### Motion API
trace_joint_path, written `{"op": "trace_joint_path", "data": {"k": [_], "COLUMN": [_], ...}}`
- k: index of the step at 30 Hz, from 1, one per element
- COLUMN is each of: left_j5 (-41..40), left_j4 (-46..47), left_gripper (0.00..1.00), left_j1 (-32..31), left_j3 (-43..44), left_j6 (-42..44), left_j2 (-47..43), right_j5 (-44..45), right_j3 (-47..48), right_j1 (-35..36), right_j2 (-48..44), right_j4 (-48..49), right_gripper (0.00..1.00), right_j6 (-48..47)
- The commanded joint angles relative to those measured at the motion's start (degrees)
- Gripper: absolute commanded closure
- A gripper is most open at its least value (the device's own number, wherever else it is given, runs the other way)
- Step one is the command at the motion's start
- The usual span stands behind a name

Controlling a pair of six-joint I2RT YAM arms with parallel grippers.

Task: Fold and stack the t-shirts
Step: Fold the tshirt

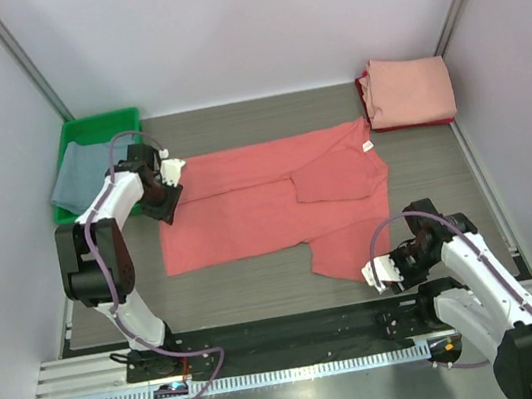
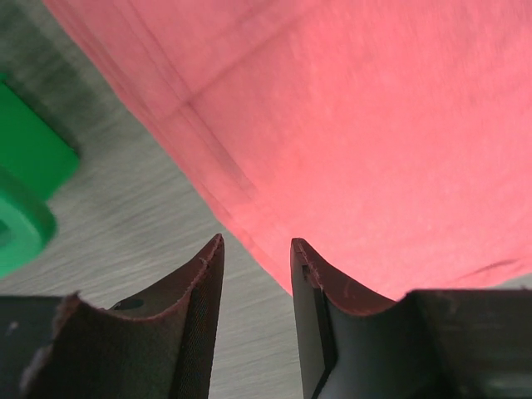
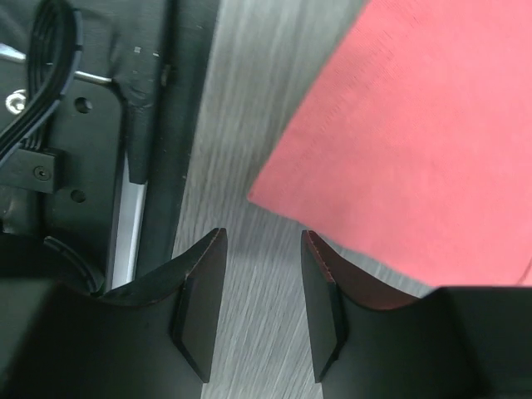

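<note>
Lying flat on the grey wood-grain bench (image 1: 250, 288) between pale walls (image 1: 248, 20), the coral-red t-shirt (image 1: 248, 212) runs left to right, neck rightward. Both left fingers (image 2: 199, 291) and right fingers (image 3: 204, 287) gape, grasping nothing.

Plain coral-red t-shirt (image 1: 247, 207) gets seen just past both pairs of jaws, streaky grey table (image 1: 260, 286) between them.

Coral-red t-shirt (image 1: 247, 207) spread centrally, pale pink t-shirt (image 1: 410, 87) folded far right, grey-blue t-shirt (image 1: 80, 178) far left
</note>
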Motion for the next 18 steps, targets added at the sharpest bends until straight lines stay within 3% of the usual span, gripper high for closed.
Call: {"op": "trace_joint_path", "data": {"k": [1,12,18], "left_j5": [-1.39,-3.32,-3.41], "left_j4": [-0.49,-0.58,-1.81], "left_gripper": [0.61,0.62,0.61], "left_j1": [0.15,0.15,1.03], "left_j3": [4.04,5.53,5.19], "left_j6": [-2.87,-3.05,-1.74], "left_j2": [1.37,2.79,2.17], "right_j5": [-3.47,-3.12,0.13], "right_j3": [0.04,-0.75,-0.92], "right_j1": [0.48,5.92,8.21], "right_j2": [2.8,10.54,11.51], "right_j4": [-0.01,7.63,7.99], "right_gripper": [0.54,0.57,0.73], "right_j6": [-9.37,-7.81,-7.35]}}
